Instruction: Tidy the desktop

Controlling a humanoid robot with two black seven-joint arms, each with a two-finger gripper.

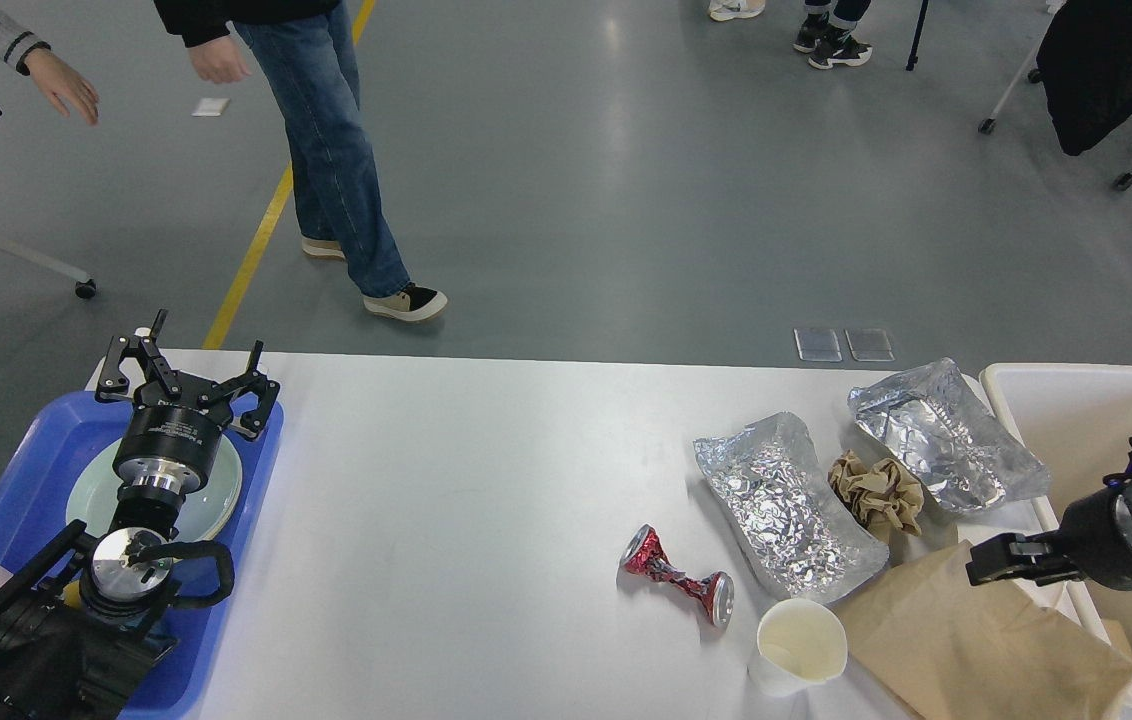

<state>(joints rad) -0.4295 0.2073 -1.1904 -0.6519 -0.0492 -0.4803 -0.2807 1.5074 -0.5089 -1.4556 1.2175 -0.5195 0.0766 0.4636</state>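
**Litter on the right half of the white desktop**

The large smooth white rectangular desktop (446,480) fills the lower middle of the head view. On its right half lie a crushed red metal can (678,577), a white paper cup (798,646), two crumpled silver foil trays (784,503) (946,436), a wad of brown paper (876,490) between them, and a flat brown paper bag (976,650).

The left gripper (184,378) hangs spread wide and empty above a pale green plate (216,490) in a blue plastic tray (16,480). The right gripper (988,562) sits by a cream-white plastic bin (1076,395); its fingers cannot be told apart.
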